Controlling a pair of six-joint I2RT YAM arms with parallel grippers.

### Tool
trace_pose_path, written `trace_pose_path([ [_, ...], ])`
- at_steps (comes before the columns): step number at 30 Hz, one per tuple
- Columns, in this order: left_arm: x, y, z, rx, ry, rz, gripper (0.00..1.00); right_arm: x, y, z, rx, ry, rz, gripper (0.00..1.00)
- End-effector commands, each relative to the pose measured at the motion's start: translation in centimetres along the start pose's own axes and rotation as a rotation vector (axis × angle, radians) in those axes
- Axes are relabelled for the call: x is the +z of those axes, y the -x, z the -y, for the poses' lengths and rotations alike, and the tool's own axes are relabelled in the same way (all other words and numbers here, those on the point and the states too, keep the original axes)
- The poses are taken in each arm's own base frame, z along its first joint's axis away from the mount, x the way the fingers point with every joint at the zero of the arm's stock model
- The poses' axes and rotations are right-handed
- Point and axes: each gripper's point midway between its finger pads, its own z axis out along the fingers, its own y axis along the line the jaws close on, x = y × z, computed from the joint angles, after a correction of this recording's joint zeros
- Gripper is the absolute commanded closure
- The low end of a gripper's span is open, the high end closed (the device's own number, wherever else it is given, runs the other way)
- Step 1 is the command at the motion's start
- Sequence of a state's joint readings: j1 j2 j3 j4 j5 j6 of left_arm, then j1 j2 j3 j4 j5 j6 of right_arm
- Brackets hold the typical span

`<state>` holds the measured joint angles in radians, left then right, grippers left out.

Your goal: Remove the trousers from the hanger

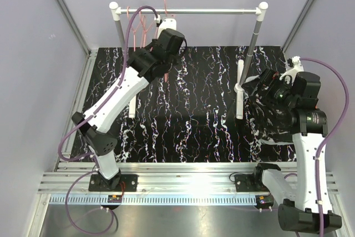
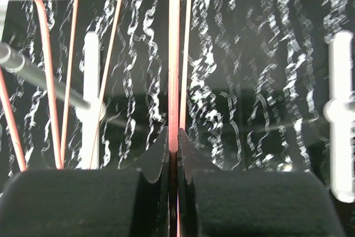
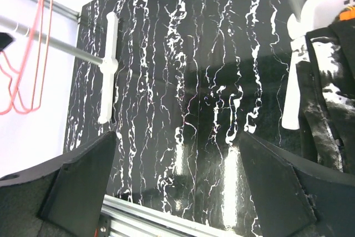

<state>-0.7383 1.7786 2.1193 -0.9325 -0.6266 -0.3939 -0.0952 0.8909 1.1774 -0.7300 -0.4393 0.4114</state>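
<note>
Pinching pink hanger, left claw clenched; right claw released, black trousers just beside.

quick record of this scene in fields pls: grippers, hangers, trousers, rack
left gripper: shut on a thin pink wire hanger
right gripper: open, holding nothing, over the black white-veined tabletop
other hangers: pink wire, bare, on the left part of the metal rail
trousers: black cloth garment with white markings, off the hangers, lying at the table's right side by the rack's white foot
</note>
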Motion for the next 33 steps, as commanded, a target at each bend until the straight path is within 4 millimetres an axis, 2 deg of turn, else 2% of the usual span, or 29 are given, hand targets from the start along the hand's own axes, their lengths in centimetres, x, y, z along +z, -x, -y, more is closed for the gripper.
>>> trace_pose_path([
  [1,-0.5,0.5,-1.6,-0.054,0.063,0.03,1.0,-0.9,0.6,-1.3,-0.067,0.033,0.026,0.0],
  [2,-0.3,-0.3,-1.7,-0.047,0.064,0.014,0.98,-0.9,0.6,-1.3,-0.075,0.028,0.023,0.01],
  [4,-1.0,-0.4,-2.0,-0.06,0.056,0.014,0.94,-1.3,0.8,-1.2,-0.108,-0.003,0.027,0.01],
  [5,-0.9,-1.0,-2.1,-0.053,0.055,0.003,0.84,-1.3,0.9,-1.0,-0.119,-0.021,0.03,0.0],
  [8,-2.2,-1.0,-2.8,-0.052,0.035,0.006,0.56,-1.9,1.4,-0.2,-0.176,-0.097,0.038,0.01],
  [9,-2.6,-1.1,-3.1,-0.052,0.034,0.005,0.39,-2.0,1.2,-0.6,-0.216,-0.094,0.034,0.01],
  [11,-4.1,-0.5,-3.9,-0.058,0.011,0.026,0.27,-2.3,1.0,-0.4,-0.256,-0.133,0.032,0.0],
  [12,-4.3,-1.1,-4.4,-0.044,0.024,0.018,0.16,-2.7,1.1,-0.4,-0.288,-0.141,0.038,0.01],
  [15,-6.8,-0.4,-6.7,-0.057,0.035,0.063,0.08,-3.5,1.1,-0.1,-0.328,-0.185,0.057,0.0],
  [16,-6.9,-1.2,-7.4,-0.042,0.049,0.054,0.03,-3.7,1.1,0.2,-0.327,-0.202,0.064,0.0],
  [17,-8.3,-0.7,-8.8,-0.066,0.053,0.085,0.01,-3.9,1.1,0.3,-0.334,-0.204,0.068,0.01],
  [18,-8.7,-0.8,-9.8,-0.08,0.068,0.091,0.01,-4.4,1.0,0.2,-0.342,-0.198,0.079,0.01],
  [19,-8.4,-2.2,-10.6,-0.067,0.088,0.07,0.01,-4.6,0.8,0.3,-0.351,-0.197,0.08,0.0],
  [22,-10.6,-2.6,-14.7,-0.13,0.128,0.119,0.01,-5.3,0.4,0.6,-0.385,-0.193,0.104,0.01],
  [23,-10.3,-4.1,-15.6,-0.121,0.151,0.099,0.01,-5.5,0.3,0.6,-0.391,-0.19,0.111,0.01],
  [24,-10.6,-4.5,-16.5,-0.123,0.162,0.106,0.01,-5.8,0.4,1.0,-0.399,-0.208,0.124,0.01],
  [25,-12.0,-4.4,-18.2,-0.154,0.179,0.142,0.01,-6.2,0.4,1.2,-0.405,-0.219,0.137,0.01],
  [26,-11.5,-5.9,-19.0,-0.138,0.204,0.12,0.01,-6.4,0.4,1.3,-0.414,-0.223,0.145,0.01],
  [27,-11.8,-6.5,-19.7,-0.141,0.212,0.119,0.01,-6.5,0.4,1.5,-0.432,-0.234,0.148,0.0],
  [28,-12.2,-7.0,-21.2,-0.147,0.245,0.124,0.01,-6.9,0.5,1.7,-0.439,-0.248,0.159,0.0],
  [30,-11.5,-9.4,-22.4,-0.126,0.273,0.088,0.01,-7.4,0.6,1.9,-0.454,-0.266,0.173,0.0],
  [32,-12.0,-10.2,-24.5,-0.156,0.325,0.108,0.01,-7.8,0.7,2.0,-0.461,-0.281,0.181,0.01],
  [33,-11.5,-12.1,-25.2,-0.139,0.36,0.083,0.01,-8.0,0.7,2.0,-0.464,-0.279,0.191,0.01],
])
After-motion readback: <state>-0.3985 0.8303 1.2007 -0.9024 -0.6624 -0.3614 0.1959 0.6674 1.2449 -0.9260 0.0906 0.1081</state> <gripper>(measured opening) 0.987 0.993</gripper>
